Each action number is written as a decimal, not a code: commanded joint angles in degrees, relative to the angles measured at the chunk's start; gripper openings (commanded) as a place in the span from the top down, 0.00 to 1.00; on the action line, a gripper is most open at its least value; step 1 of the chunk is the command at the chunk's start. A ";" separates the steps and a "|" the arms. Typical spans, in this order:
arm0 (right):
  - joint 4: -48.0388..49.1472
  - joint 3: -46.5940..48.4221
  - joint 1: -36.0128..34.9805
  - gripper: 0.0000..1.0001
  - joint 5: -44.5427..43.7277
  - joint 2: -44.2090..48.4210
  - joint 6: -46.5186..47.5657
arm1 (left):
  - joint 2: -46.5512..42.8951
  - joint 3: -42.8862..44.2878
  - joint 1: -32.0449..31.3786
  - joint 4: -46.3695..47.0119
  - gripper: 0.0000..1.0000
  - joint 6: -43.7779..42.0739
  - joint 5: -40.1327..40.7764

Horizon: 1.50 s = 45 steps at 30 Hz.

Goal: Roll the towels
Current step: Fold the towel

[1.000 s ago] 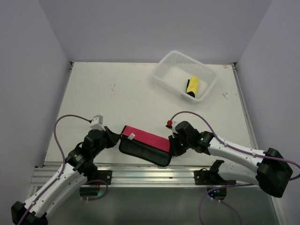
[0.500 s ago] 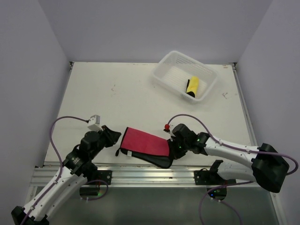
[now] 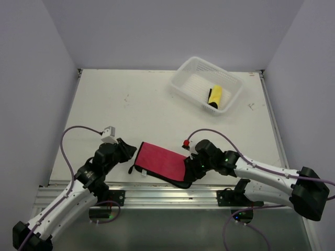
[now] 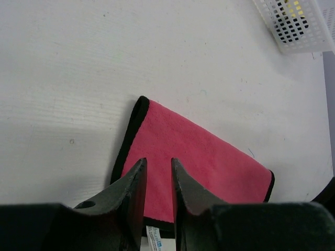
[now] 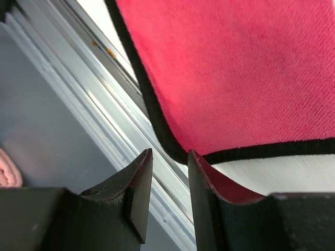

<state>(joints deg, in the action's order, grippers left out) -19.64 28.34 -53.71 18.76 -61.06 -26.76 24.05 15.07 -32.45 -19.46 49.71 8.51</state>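
Observation:
A red towel [image 3: 161, 161] with black edging lies folded flat near the table's front edge, its near right corner hanging over the edge. It also shows in the left wrist view [image 4: 196, 159] and the right wrist view [image 5: 241, 73]. My left gripper [image 3: 131, 151] sits at the towel's left end, open, jaws slightly apart with nothing between them [image 4: 158, 172]. My right gripper [image 3: 189, 168] is at the towel's right corner, open [image 5: 170, 164], the towel just beyond its fingertips. A yellow rolled towel [image 3: 215, 97] rests in the white basket.
The white basket [image 3: 188, 73] stands at the back right. A metal rail [image 3: 157, 191] runs along the table's front edge under both arms. White walls close in the left, right and back sides.
Both grippers have let go of the red towel, the left first and then the right. The towel dropped from a low hold to lie flat on the table.

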 commanded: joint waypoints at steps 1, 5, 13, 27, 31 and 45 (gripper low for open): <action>-0.29 0.75 -0.25 0.63 -1.25 3.57 -1.80 | 3.80 0.49 -0.25 7.77 0.72 -2.16 -0.25; -3.30 1.19 -0.25 0.77 -12.66 4.54 -5.48 | 9.51 0.57 -0.25 13.30 0.81 -4.53 -2.26; -4.18 2.51 -0.25 1.00 -22.01 -4.06 -11.64 | 20.76 -0.65 -0.25 25.08 0.97 -6.47 -5.17; -3.83 14.45 2.47 0.96 -30.72 -19.34 -7.52 | 32.10 -0.66 -0.25 31.68 1.00 -5.33 -3.51; -4.44 20.78 5.89 0.95 -30.28 -24.62 -3.48 | 33.51 1.71 -0.34 29.49 1.00 -5.15 0.35; -11.47 31.52 7.48 0.92 -30.01 -25.17 0.75 | 37.20 4.53 -0.25 28.51 1.00 -7.35 3.62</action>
<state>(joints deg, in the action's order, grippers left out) -27.55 61.58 -46.19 -10.96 -89.45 -25.87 60.18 18.46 -32.64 6.96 43.79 10.74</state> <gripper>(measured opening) 0.077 0.005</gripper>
